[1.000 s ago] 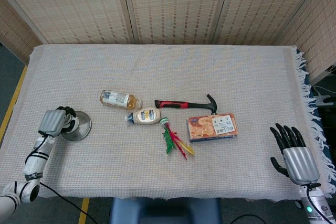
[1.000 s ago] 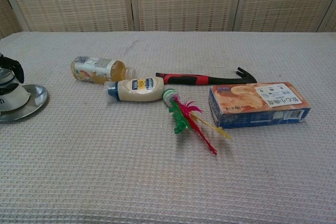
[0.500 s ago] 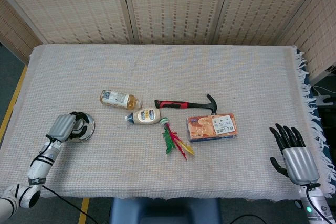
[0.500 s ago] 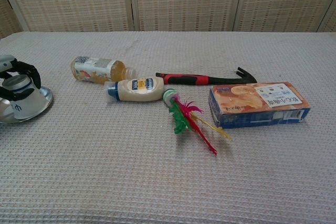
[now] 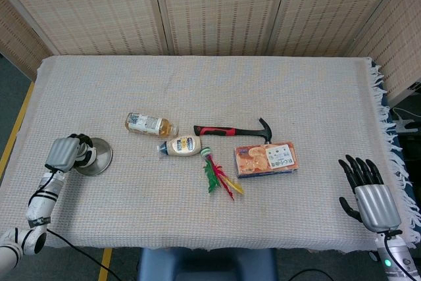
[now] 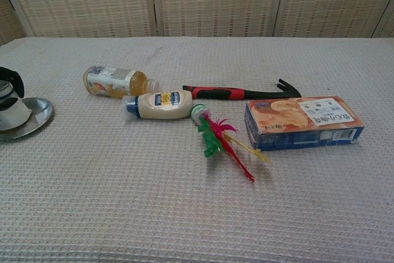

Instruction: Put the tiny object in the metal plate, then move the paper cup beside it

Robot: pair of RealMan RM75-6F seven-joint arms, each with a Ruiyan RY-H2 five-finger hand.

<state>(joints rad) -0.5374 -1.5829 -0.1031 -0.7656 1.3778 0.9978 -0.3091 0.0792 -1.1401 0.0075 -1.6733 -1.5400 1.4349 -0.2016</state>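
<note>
Head view. Left hand (image 5: pixel 64 152) sat at the 9 o'clock edge of the table (image 5: pixel 197 90), its back over the near-left rim of the metal plate (image 5: pixel 97 156). Fingers were curled round something pale; the paper cup itself was hidden under the hand here. Half a second before, hand and plate lay further toward 3 o'clock; both had since slid back toward 9 o'clock, near where they were a second ago. Right hand (image 5: pixel 365 190) unchanged at 4 o'clock over the table's near-right corner, fingers spread, holding nothing. Clutter at centre untouched: drink bottle (image 5: pixel 149 124), mayonnaise bottle (image 5: pixel 179 145), hammer (image 5: pixel 235 129), feathered toy (image 5: pixel 219 176), snack box (image 5: pixel 266 159).

Chest view. Paper cup (image 6: pixel 12 112) showed at the far left frame edge, standing on or just over the plate (image 6: pixel 34 118), dark fingers (image 6: pixel 12 78) wrapped round its top. Hand mostly out of frame. The plate had shifted left with the cup since the previous frame.

The tiny object could not be made out in either view; whether it was in the plate I cannot tell. Judgement: the plate seemed to be dragged along with the cup, so the cup was not yet beside it. The cup probably wants lifting clear first.
</note>
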